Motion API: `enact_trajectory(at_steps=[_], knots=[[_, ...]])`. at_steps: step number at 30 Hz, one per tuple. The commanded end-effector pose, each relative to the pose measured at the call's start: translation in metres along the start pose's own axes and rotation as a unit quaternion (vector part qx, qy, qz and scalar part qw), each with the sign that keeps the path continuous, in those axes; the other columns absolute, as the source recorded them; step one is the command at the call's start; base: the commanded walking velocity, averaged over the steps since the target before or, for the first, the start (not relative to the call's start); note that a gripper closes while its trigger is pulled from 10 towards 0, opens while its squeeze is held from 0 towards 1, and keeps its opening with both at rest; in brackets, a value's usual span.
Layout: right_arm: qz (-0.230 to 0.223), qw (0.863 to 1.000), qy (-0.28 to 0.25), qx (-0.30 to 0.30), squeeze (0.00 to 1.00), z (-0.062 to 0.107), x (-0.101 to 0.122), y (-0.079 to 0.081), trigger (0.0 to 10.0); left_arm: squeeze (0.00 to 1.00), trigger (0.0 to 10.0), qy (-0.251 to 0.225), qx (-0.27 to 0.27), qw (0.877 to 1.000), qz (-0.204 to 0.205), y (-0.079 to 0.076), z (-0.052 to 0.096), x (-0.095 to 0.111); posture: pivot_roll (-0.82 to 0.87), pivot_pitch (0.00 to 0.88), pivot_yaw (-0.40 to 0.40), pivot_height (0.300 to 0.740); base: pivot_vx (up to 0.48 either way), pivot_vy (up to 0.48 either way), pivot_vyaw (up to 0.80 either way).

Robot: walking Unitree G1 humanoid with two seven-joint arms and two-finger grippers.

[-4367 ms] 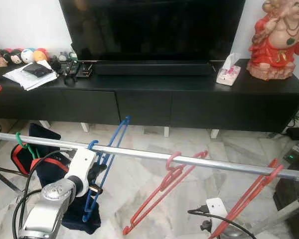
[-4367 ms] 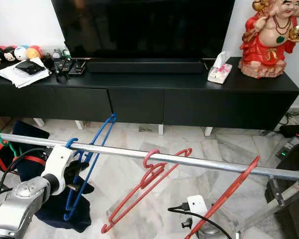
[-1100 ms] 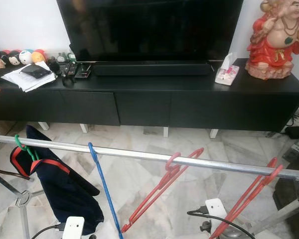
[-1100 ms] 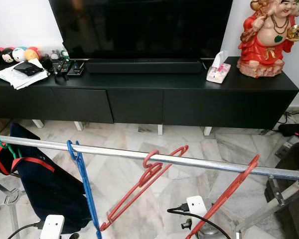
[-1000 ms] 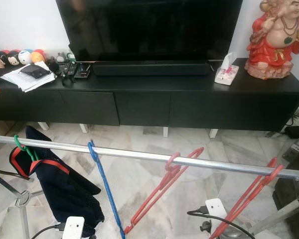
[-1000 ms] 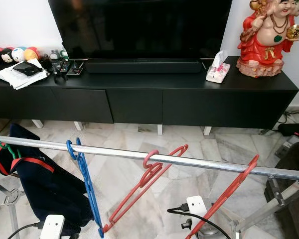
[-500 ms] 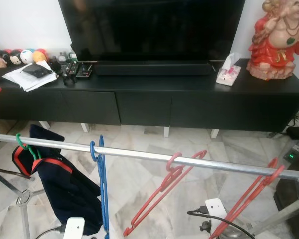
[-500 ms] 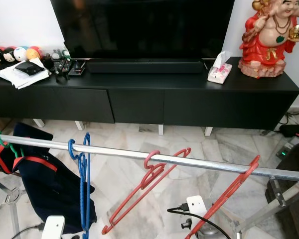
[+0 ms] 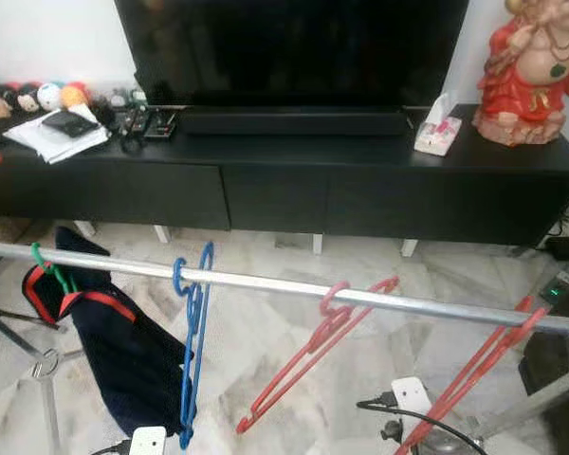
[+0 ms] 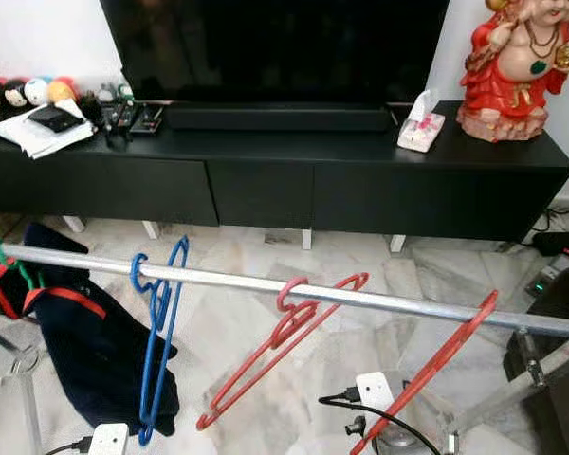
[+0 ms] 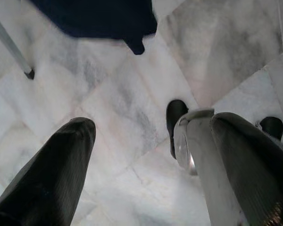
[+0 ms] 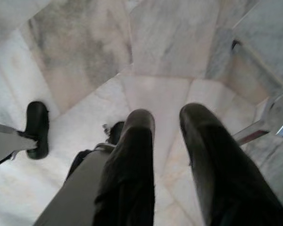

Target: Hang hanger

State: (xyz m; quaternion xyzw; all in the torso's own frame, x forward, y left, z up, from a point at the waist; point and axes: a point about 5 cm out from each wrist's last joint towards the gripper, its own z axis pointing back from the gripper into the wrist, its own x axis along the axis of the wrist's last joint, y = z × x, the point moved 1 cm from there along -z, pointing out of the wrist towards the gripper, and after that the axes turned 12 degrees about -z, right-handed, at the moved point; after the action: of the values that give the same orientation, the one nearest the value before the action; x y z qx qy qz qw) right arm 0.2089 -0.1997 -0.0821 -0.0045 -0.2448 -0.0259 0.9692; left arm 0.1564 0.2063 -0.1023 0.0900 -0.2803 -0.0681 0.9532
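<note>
A blue hanger hangs by its hook on the silver rail, free of both grippers. Further along the same rail are two red hangers, one near the middle and one at the right. At the rail's left end a green hanger carries a dark garment. My left gripper is down low, pointing at the marble floor, open wide with nothing between its fingers. My right gripper also points at the floor, its fingers a narrow gap apart and empty.
A long black TV cabinet stands behind the rail with a TV, papers, a tissue box and a red statue on it. The rail's stand legs and a cable sit low on the right.
4.4 s ago my left gripper was up at the rail by the blue hanger; it has since dropped low. The released hanger has been swinging on the rail. The camera tilted slightly.
</note>
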Motion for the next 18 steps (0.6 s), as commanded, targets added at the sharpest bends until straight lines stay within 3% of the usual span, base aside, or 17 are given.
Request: enact_trajectory(at_steps=[1, 18], knots=[[-0.002, 1.000, -0.002, 0.003, 0.00, -0.0002, 0.0011, 0.0024, 10.0, 0.00, 10.0, 0.018, 0.001, 1.000, 0.006, -0.0019, 0.0020, -0.0105, -0.07, 0.000, 0.041, 0.740, -0.259, 0.000, 0.00], [-0.002, 1.000, -0.002, 0.004, 0.00, -0.0002, 0.0013, 0.0021, 10.0, 0.00, 10.0, 0.017, 0.000, 1.000, 0.005, -0.0040, 0.0020, -0.0103, -0.08, 0.000, 0.040, 0.740, -0.259, 0.000, 0.00]])
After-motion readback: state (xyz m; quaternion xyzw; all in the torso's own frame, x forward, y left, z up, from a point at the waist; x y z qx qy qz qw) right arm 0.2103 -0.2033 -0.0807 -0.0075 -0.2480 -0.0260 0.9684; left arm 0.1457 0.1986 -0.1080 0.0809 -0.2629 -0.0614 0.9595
